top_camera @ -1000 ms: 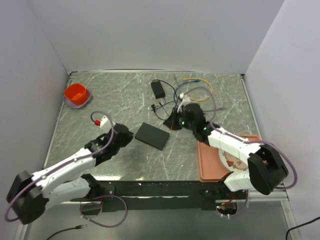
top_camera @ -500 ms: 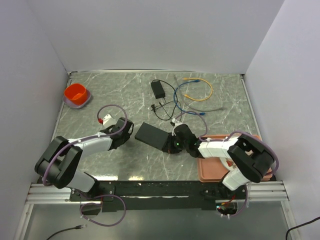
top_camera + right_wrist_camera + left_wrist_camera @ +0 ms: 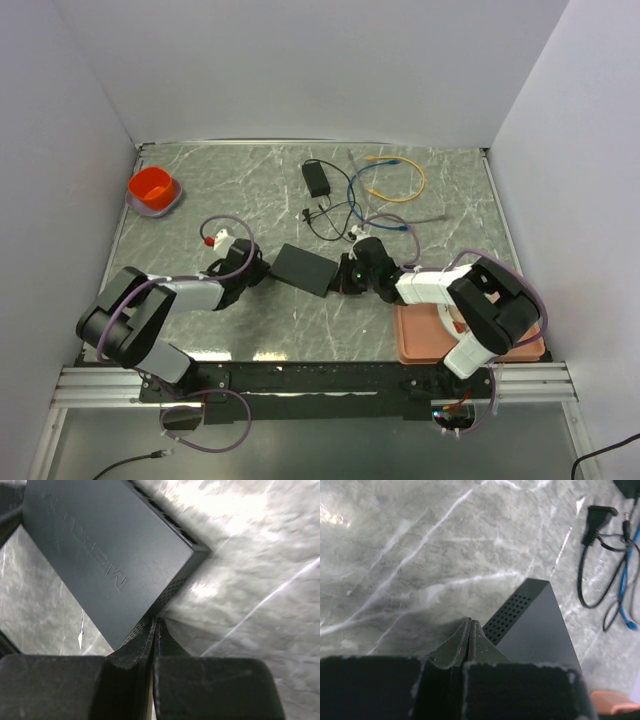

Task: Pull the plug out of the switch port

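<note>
The left gripper [image 3: 262, 268] is low over the table [image 3: 230, 190], its fingers [image 3: 461, 639] pressed together with nothing between them. The tips are just beside the left vented end of the black switch box [image 3: 303, 270], which lies flat mid-table. The switch port [image 3: 165, 520] is among the dark slots in its long edge. The right gripper [image 3: 342, 278] is closed and empty too, at the right vented end; I cannot tell if it touches. Loose cables [image 3: 350, 200] lie behind the box.

Left hand [image 3: 469, 625] closed, right hand [image 3: 155, 626] closed
</note>
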Controlling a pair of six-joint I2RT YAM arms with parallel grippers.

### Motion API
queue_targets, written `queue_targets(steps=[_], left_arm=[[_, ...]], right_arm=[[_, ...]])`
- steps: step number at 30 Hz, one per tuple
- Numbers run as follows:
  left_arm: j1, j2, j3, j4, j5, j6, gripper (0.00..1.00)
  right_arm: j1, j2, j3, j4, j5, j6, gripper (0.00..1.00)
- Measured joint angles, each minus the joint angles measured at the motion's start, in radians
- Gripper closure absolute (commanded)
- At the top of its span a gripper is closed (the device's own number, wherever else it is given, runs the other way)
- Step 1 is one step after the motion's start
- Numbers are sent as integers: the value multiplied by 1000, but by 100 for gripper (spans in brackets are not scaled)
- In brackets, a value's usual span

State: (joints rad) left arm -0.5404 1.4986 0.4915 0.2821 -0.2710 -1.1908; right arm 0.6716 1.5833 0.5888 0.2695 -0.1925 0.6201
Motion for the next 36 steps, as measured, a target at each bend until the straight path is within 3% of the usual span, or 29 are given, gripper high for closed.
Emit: queue_targets(steps=[7,17,20,22,26,28,29,30,34,36], left_arm=[[3,-17,-81,126,42,-7,99],[-2,-92,-126,85,74,-7,99],[-6,-116,-127,47,72,-6,89],[-11,-137,-124,0,64,0,76],[-15,-195,-86,-139,10,21,65],[-15,-247,-71,-222,-32,29,41],[-15,-280,-64,-260,-53,39,37],[-15,-312,-59,-291,-73,47,23],[-15,-433,-42,-379,-132,67,13],[-15,-474,-41,-399,-148,75,1]], right_arm=[[-41,27,34,-6,1,-16,100],[-80,86,102,-11,2,-40,100],[-82,89,106,-11,2,-42,100],[-82,85,103,-13,5,-43,98],[-81,24,69,-63,44,-55,80],[-81,-42,39,-108,76,-65,70],[-81,-79,26,-132,92,-69,68],[-80,-116,17,-152,108,-73,65],[-75,-263,-17,-196,171,-95,60],[-72,-314,-23,-209,195,-105,57]])
